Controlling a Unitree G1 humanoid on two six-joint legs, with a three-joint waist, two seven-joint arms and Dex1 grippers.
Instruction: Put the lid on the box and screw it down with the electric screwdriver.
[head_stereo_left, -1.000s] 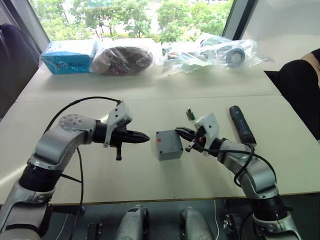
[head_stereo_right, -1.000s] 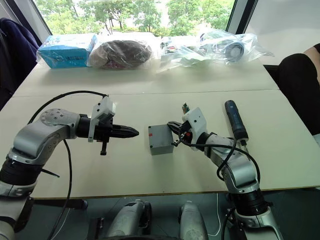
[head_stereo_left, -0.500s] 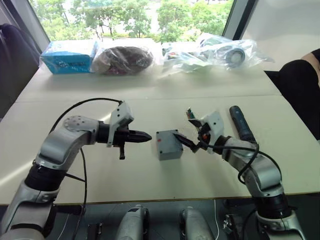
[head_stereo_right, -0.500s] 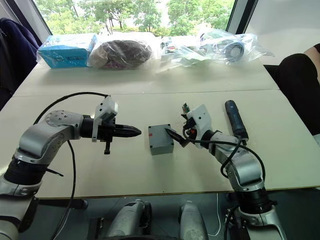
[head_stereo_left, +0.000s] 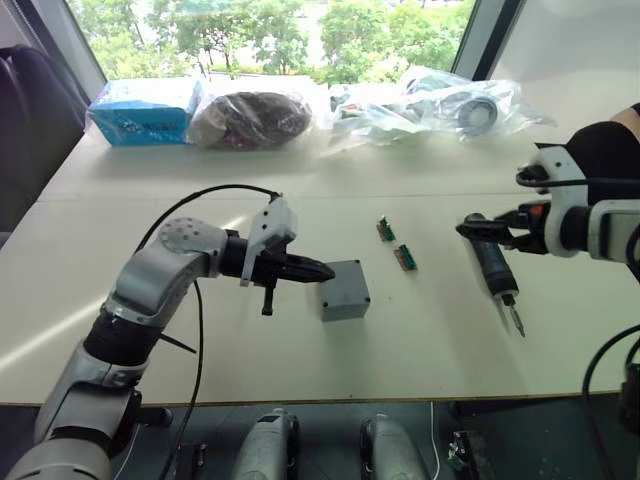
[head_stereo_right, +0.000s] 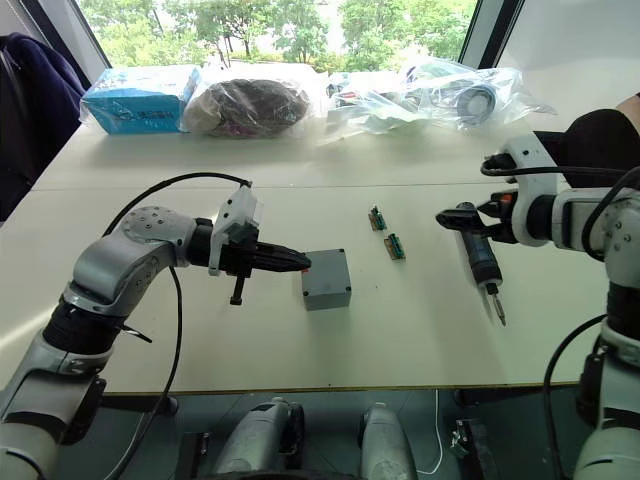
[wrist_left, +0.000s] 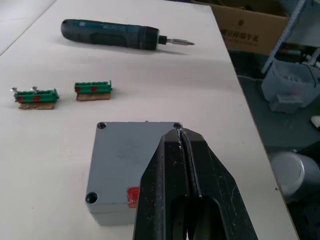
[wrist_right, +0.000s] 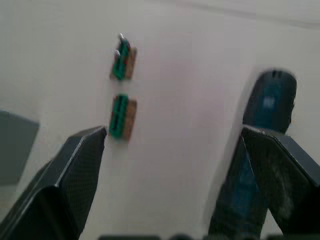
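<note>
The big pale table (head_stereo_left: 90, 260) holds everything. At its far edge lie a blue box (head_stereo_left: 140, 108) with writing too small to read, a clear bag (head_stereo_left: 250, 118) with something dark inside, and more clear bags (head_stereo_left: 440, 100) with small parts in them. In the left wrist view a brown cardboard box (wrist_left: 250, 35) stands beyond the table, and its printed letters are too small to read.

The left gripper (head_stereo_left: 325, 270) has its two black fingers pressed together. The tips hang above the top of the grey box (head_stereo_left: 344, 290), near one corner. It has moved up to the box; a second ago it hung a little way off. The lid (wrist_left: 132, 160) sits flat on the box, with screw holes in its corners and a red mark at one edge.

The right gripper (wrist_right: 172, 145) has its fingers spread wide. It has left the box and swung far out to the right, and now hangs above the electric screwdriver (head_stereo_left: 492, 268). The screwdriver lies on the table, well apart from the box, with its thin metal tip pointing toward the near edge.

Two small green parts (head_stereo_left: 396, 245) lie between the box and the screwdriver.
</note>
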